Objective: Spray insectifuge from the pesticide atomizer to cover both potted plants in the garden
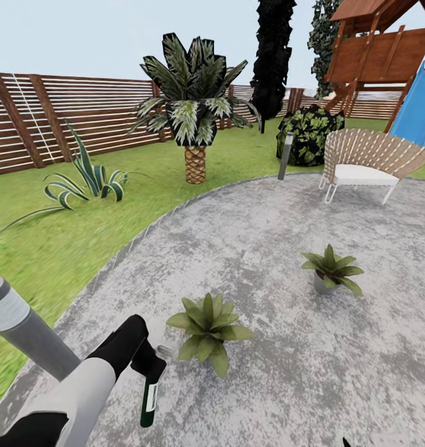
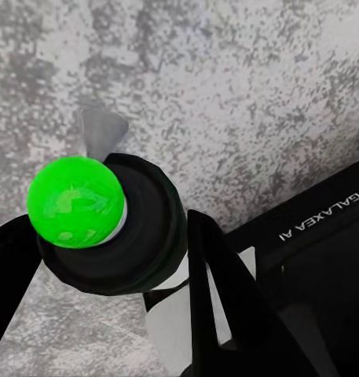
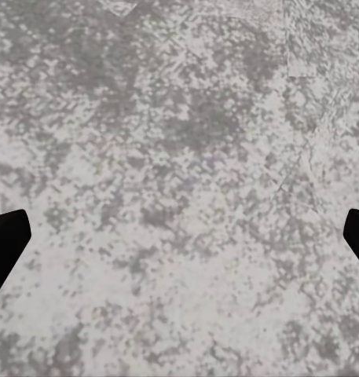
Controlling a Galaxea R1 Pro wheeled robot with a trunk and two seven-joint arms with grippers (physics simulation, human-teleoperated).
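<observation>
aim the spray head before squeezing

the left gripper holds the pesticide atomizer, jaws clamped on its upper part, and the dark bottle with its pale label hangs down over the stone patio, just beside the nearer potted plant. in the left wrist view the bottle sits between the black fingers, with a bright green ball at its end and bare patio beyond it. which way the nozzle faces i cannot tell.

the step in hand looks like bringing the atomizer to bear on the near plant. to do it well, the wrist should probably turn until the spray head looks at the rosette, then sweep across all the leaves, not just the near edge. the far potted plant stands well apart, toward the white chair, so it likely needs a reach or a move of the base.

the right gripper is spread wide and empty, its fingertips at the edges over bare stone.
</observation>
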